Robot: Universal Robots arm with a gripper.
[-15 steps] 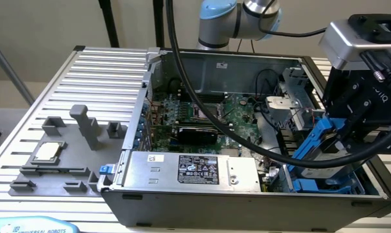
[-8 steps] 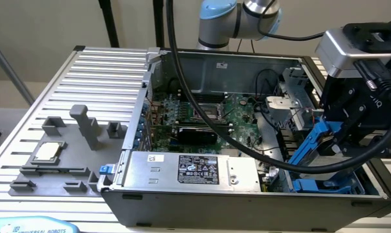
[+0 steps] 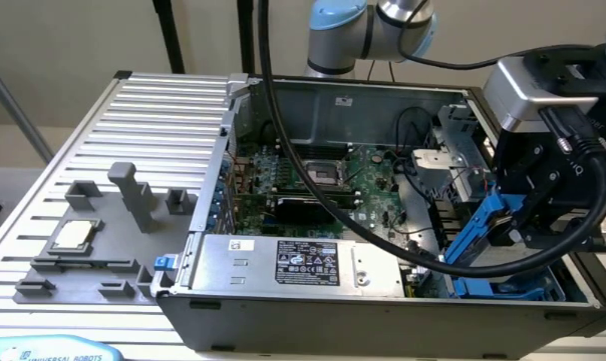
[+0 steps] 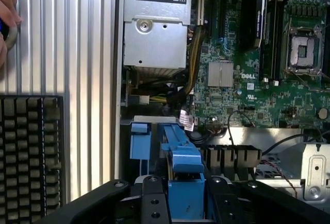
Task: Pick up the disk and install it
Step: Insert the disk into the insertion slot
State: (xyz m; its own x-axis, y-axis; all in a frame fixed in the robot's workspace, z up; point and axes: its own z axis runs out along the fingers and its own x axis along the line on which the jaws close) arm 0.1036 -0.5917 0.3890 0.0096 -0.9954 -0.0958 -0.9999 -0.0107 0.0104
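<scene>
1. The disk (image 3: 480, 229) is up off the surface (image 3: 162, 113), tilted steeply, hanging over the blue drive bay (image 3: 504, 289) in the corner of the open PC case (image 3: 198, 248) on the exterior view's right. Mostly what shows is its blue carrier frame, edge-on.
2. The pincer (image 4: 185, 208) looks clamped on that blue frame. In the wrist view the two black fingers (image 4: 153, 201) sit on either side of it with no gap I can spot.
3. It's not seated yet as far as I can tell. The frame stands well above the bay rails and isn't level with them.
4. Handling, my take: the drive itself is stiff and has some heft for its size, but it hates knocks. The plastic frame is smoother and probably flexes a bit, so a grip across the two long side rails makes sense, keeping off the label face.
5. Tight neighbourhood: the silver power supply (image 3: 303, 263) is right beside the bay, a thick black cable (image 3: 383, 241) sags across the motherboard (image 3: 323, 180), and thin wires sit near the bay.
6. The CPU chip (image 3: 72, 235) lies on the grey fixture, well apart from all this.
</scene>
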